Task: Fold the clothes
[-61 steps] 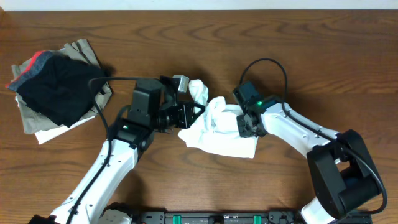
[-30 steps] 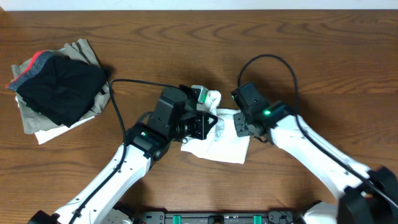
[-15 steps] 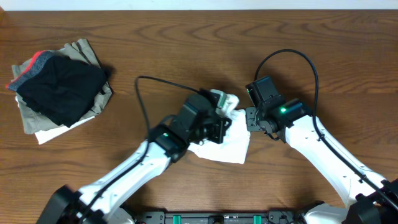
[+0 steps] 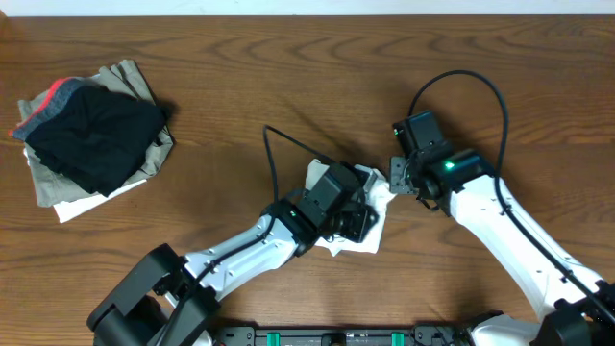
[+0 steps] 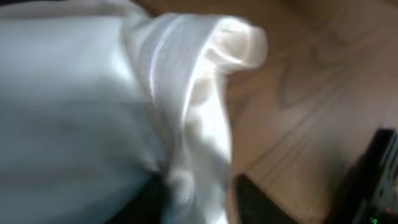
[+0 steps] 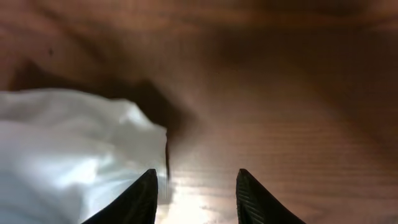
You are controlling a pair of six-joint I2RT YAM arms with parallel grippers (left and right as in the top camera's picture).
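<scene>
A white cloth lies bunched at the table's middle. My left gripper sits on top of it and is opening to let go of a fold of it. In the left wrist view the white cloth fills the left side, and a rolled edge runs down between my dark fingers. My right gripper is open and empty just right of the cloth's upper right edge. In the right wrist view the cloth lies left of my left fingertip, with bare wood between the jaws.
A pile of clothes lies at the far left: a black garment with a red edge on top of a beige one and a white one. The left arm's cable loops over the table beside the cloth.
My left gripper has carried the cloth's fold to the right across the cloth. My right gripper has let go of the cloth and drawn back to the right, now open.
</scene>
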